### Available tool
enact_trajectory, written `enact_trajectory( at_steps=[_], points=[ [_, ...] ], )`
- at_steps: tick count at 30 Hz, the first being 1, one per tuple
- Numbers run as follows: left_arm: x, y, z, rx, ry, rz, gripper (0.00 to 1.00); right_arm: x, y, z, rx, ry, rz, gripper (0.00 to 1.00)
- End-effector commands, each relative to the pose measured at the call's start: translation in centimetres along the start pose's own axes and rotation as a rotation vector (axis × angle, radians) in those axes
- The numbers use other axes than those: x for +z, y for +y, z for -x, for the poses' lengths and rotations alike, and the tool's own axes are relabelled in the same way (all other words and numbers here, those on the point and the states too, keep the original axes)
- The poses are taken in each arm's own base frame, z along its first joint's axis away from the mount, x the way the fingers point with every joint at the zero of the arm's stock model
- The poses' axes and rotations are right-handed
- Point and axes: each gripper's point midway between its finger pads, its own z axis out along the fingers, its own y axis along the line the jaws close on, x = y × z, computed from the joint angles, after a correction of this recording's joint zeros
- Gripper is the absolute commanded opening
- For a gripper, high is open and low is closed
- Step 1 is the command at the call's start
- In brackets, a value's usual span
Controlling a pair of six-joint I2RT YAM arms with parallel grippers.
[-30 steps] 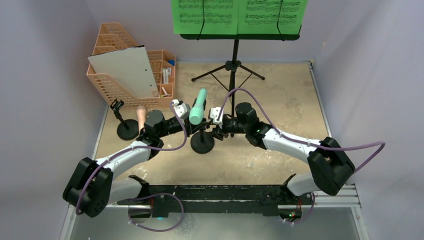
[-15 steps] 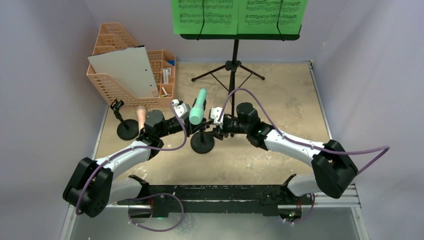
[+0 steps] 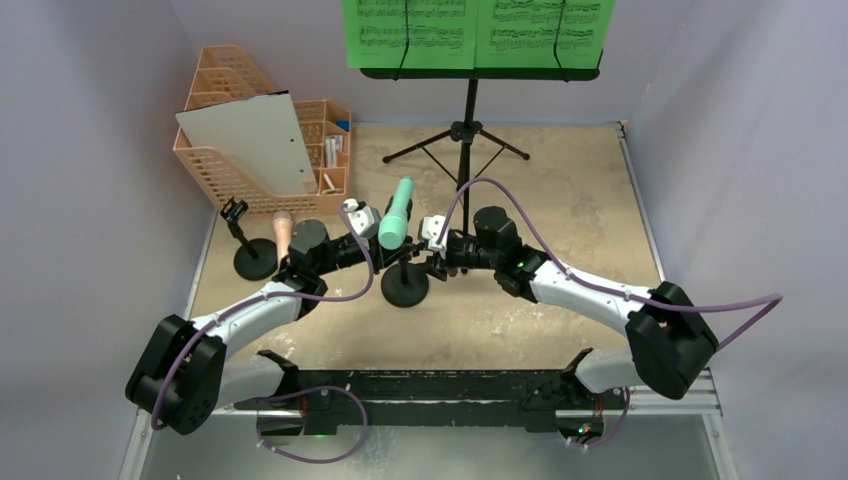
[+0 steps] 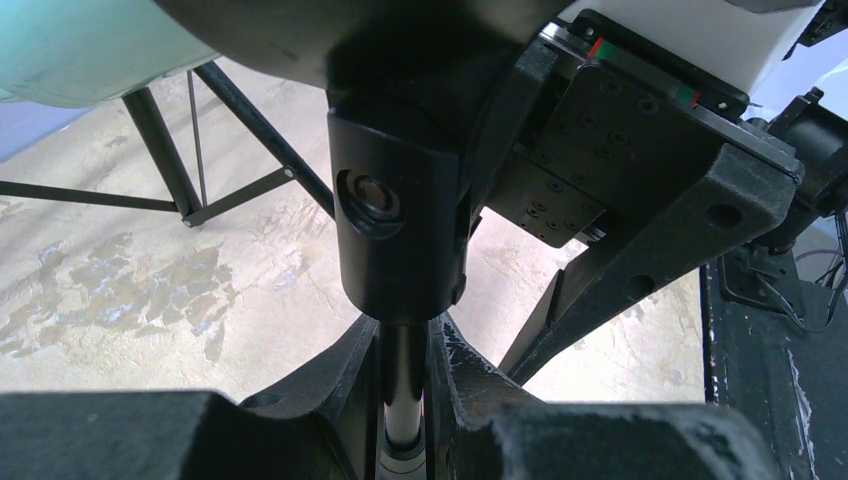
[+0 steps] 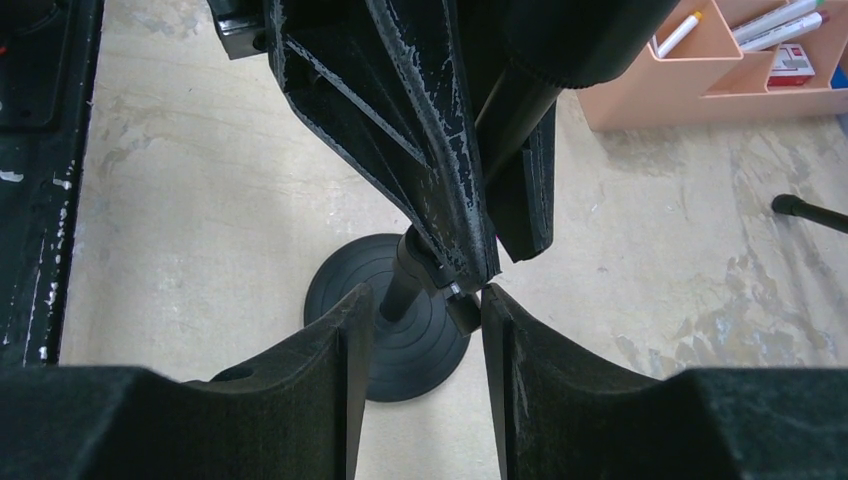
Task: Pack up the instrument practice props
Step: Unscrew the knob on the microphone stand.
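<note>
Arms meet at holder point(image 3: 405, 290) bearing mint microphone point(image 3: 397, 212).
Left gripper point(image 4: 402, 350) clamps the stem point(image 4: 402, 405); right gripper point(image 5: 425, 300) straddles its small side knob, jaws apart.

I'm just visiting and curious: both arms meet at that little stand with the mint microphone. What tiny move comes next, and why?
Probably closing the right hand on the holder's small side knob: its fingers straddle it with gaps, while the left hand pinches the stem under the mint microphone.

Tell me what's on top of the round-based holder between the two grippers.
The mint microphone sits tilted in the clip of the holder. From above, the microphone covers that clip. The left gripper clamps the stem; the right gripper straddles its small side knob.
</note>
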Motion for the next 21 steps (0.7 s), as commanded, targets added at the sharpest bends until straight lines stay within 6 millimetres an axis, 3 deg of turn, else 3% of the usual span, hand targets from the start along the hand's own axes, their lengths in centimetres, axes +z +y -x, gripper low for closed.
enact_trajectory(
  at_steps=[1,21],
  points=[
    [0.4,-0.5,1.7,0.012,-0.036,-0.034,0.00,0.2,0.3,-0.5,0.023,0.015,0.000,0.45],
    [0.4,-0.4,1.7,0.013,-0.036,-0.028,0.00,0.0,3.8,-3.8,0.145,0.050,0.042,0.38]
  ],
)
